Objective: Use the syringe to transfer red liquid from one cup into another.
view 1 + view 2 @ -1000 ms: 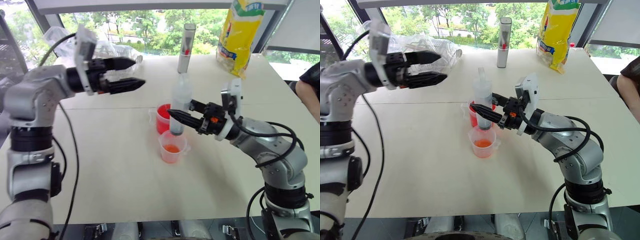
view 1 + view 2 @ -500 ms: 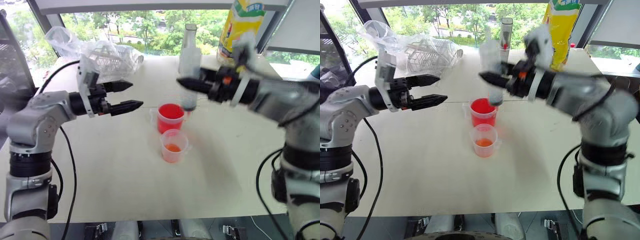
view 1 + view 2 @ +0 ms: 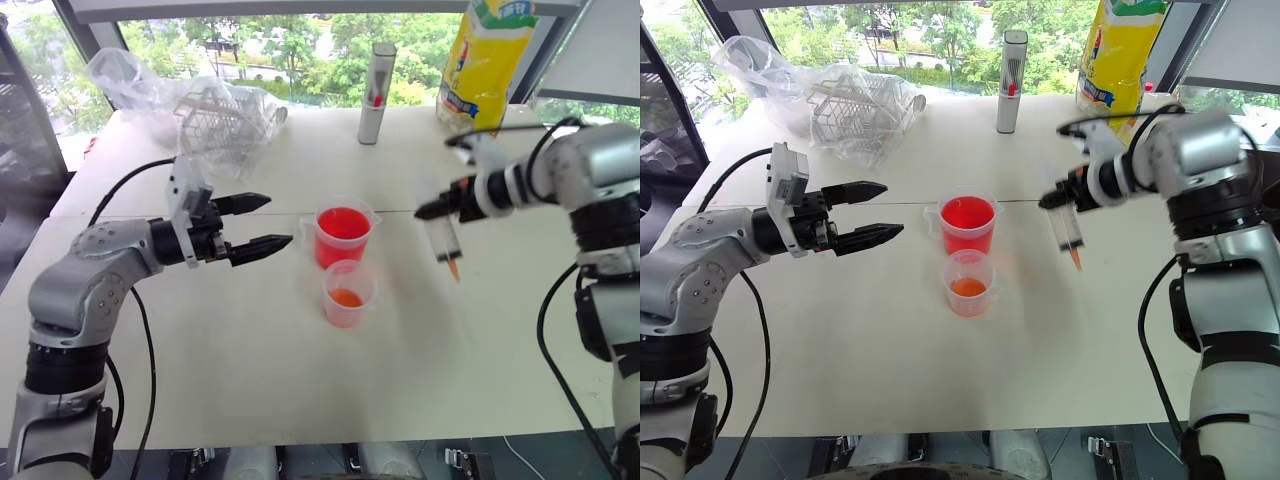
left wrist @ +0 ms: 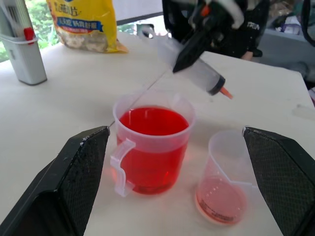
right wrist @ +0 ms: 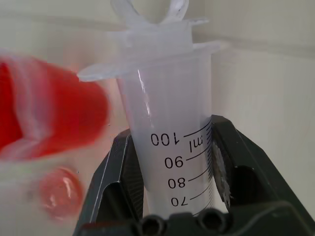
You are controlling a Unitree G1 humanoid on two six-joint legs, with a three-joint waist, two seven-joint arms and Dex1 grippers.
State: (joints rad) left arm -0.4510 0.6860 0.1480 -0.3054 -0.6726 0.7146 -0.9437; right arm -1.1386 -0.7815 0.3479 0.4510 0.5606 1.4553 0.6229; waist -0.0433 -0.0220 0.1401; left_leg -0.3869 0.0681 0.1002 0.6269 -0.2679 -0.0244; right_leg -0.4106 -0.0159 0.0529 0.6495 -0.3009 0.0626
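Syringe point(image 3: 1070, 228) is clamped in the right gripper point(image 3: 1058, 198), tip down, right of the red beaker point(image 3: 968, 224) mid-desk; left gripper point(image 3: 872, 212) gapes wide.

The two head cameras look forward and down from above the surface point(image 3: 250, 400), facing the windows beyond its far edge, and share almost the same wide scene. Both take in the red beaker point(image 3: 342, 234), the small cup point(image 3: 348, 292) and both arms.

The left wrist camera sits low, close to the surface, looking level between the spread fingers point(image 4: 78, 172) of the left end effector point(image 4: 179, 182) at the same beaker and cup, with the syringe point(image 4: 194, 66) behind them.

The right wrist camera is pressed right up to the syringe barrel in the right end effector point(image 5: 170, 162), with the beaker blurred beside it.
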